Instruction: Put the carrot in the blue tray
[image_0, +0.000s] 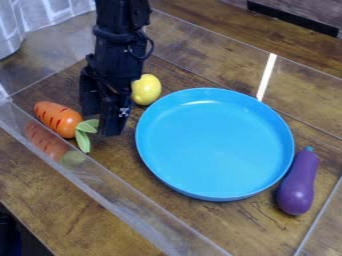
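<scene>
Single high view, angled down

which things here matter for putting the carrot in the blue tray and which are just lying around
Part of the job:
- carrot, beside the tray, not in it
- blue tray
- gripper, open, close to the carrot's leaves

Just lying about:
- yellow lemon, beside the tray
- purple eggplant, on the tray's other side

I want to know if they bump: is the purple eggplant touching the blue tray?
Apart: the camera view shows brown tabletop between the purple eggplant and the rim of the blue tray.
</scene>
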